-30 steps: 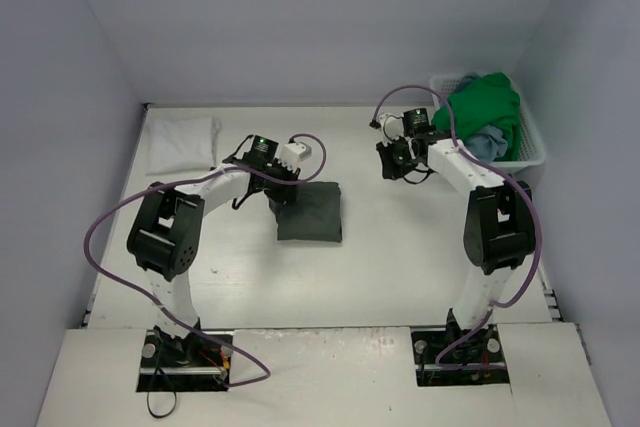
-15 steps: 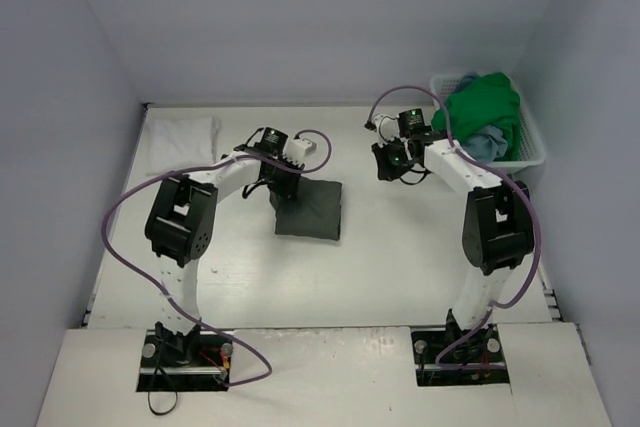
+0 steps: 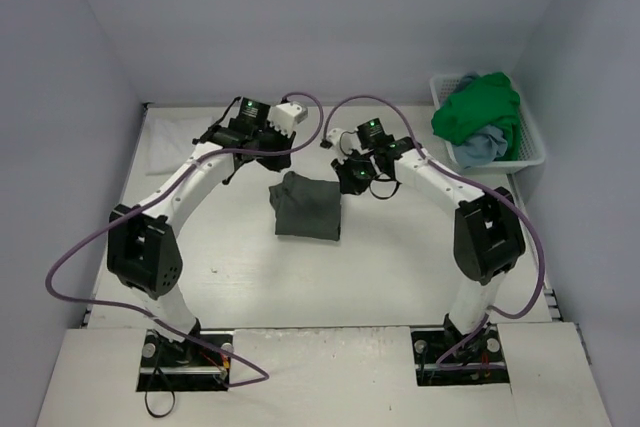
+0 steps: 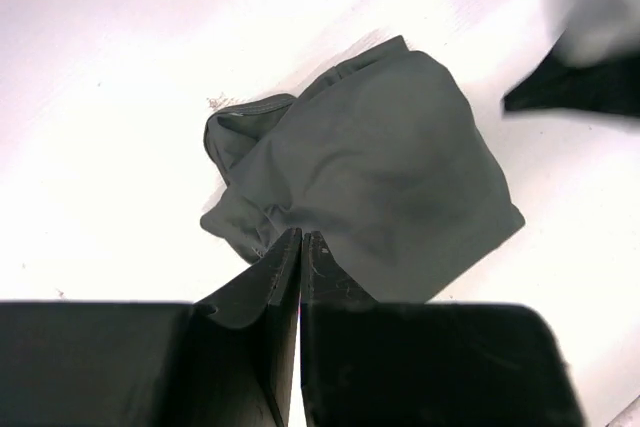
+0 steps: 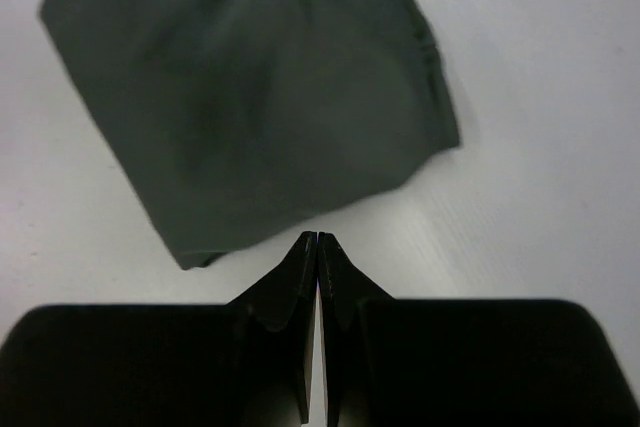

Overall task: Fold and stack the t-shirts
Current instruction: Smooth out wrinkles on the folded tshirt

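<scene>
My left gripper (image 4: 301, 237) is pressed closed with nothing between its fingers, over the rumpled far-left edge of the dark olive-grey cloth t-shirt (image 3: 307, 205). My right gripper (image 5: 317, 239) is closed and empty too, just beside the shirt's far-right corner. The shirt lies roughly folded mid-table. At the far right, the white slatted plastic basket (image 3: 537, 150) holds a bright green t-shirt (image 3: 480, 107) heaped over a dusty light blue t-shirt (image 3: 482, 144). Both my arms stretch far out and lean towards each other.
</scene>
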Available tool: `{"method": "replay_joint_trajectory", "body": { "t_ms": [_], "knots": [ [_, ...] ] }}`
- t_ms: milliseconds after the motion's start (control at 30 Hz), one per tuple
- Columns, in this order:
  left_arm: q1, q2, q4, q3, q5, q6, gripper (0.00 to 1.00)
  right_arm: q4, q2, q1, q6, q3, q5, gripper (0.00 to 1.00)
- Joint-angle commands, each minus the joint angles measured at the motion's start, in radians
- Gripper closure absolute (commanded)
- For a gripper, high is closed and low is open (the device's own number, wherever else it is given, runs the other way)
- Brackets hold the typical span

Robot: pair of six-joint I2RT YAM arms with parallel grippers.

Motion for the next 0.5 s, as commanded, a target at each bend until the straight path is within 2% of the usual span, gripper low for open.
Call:
{"method": "replay_joint_trajectory", "body": {
  "t_ms": [0,133,300,333,467],
  "knots": [
    [0.007,-0.058,-0.049,-0.026,0.0,0.017,1.0,-0.012,-0.028,0.053,-0.031,0.021,-0.08,1.0],
    [0.047,-0.06,-0.023,-0.123,0.035,0.0,1.0,0.025,-0.008,0.077,-0.025,0.026,-0.188,1.0],
    [0.132,0.004,-0.042,-0.134,0.162,-0.047,1.0,0.063,0.035,0.1,-0.022,0.016,-0.225,1.0],
    [0.14,0.013,-0.05,-0.132,0.178,-0.049,0.91,0.065,0.043,0.102,-0.022,0.016,-0.228,1.0],
    [0.16,0.056,-0.049,-0.152,0.248,-0.064,0.77,0.077,0.076,0.107,-0.013,0.009,-0.242,1.0]
  ]
}}
